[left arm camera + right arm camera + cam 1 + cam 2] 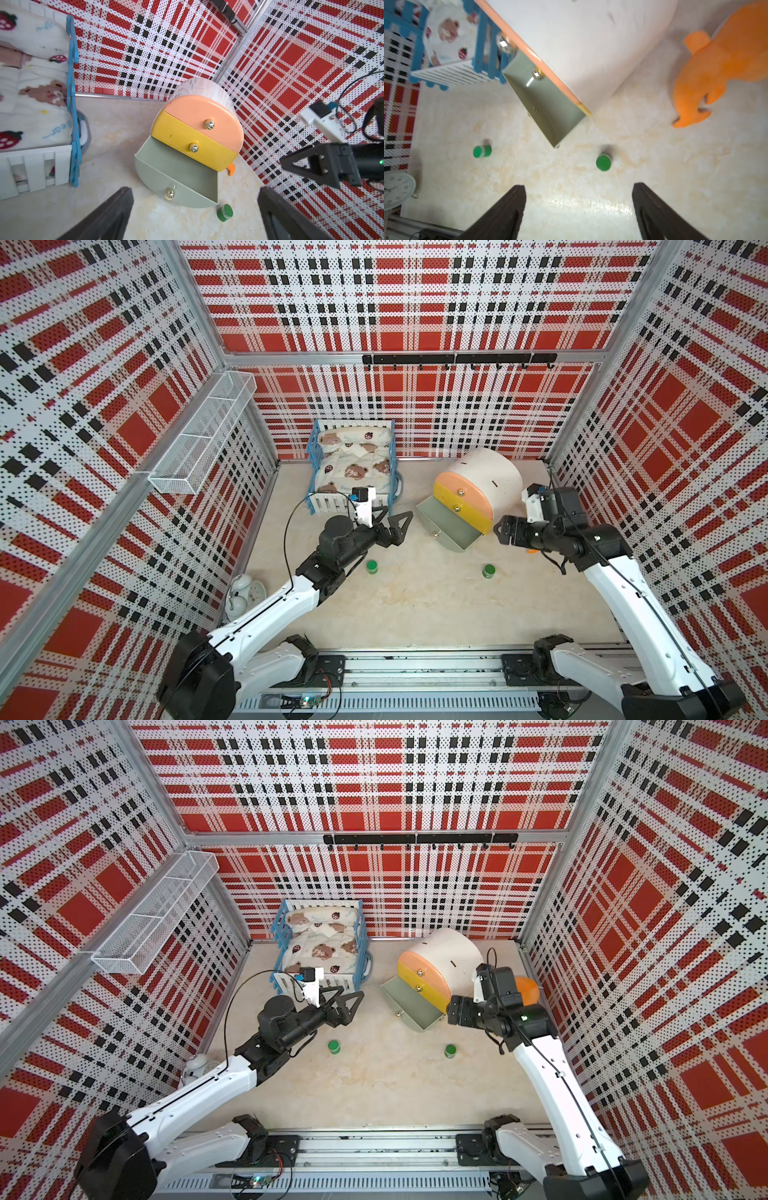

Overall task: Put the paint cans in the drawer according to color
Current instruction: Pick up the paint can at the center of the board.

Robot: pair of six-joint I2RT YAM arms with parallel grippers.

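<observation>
Two small round paint pots with green caps are both standing on the pale marbled tabletop (415,605), well apart from each other. One green-capped pot (372,566) sits just beside the left arm's forearm. The other green-capped pot (488,571) sits on the right arm's side, near the front corner of the pulled-out drawer, as the left wrist view (224,212) shows it.

That's the sage-green bottom drawer (176,166) of the white half-round cabinet (490,477). It's slid out, and neither pot is inside it. Above it, the yellow middle drawer (461,506) and the peach top drawer (451,483) are pushed in, each with a shiny round knob.

The left gripper (399,512) hangs above the tabletop between the cabinet and the blue-and-white toy bed (311,456). Its fingers are spread wide apart, with nothing between them.

The right gripper (500,529) hovers just beside the open drawer's right end. Its black fingers (508,207) stand apart too, gripping nothing, and its wrist view looks down on both pots.

An orange soft toy (528,990) lies behind the right arm, beside the cabinet. A white alarm clock (243,593) stands by the left wall.
</observation>
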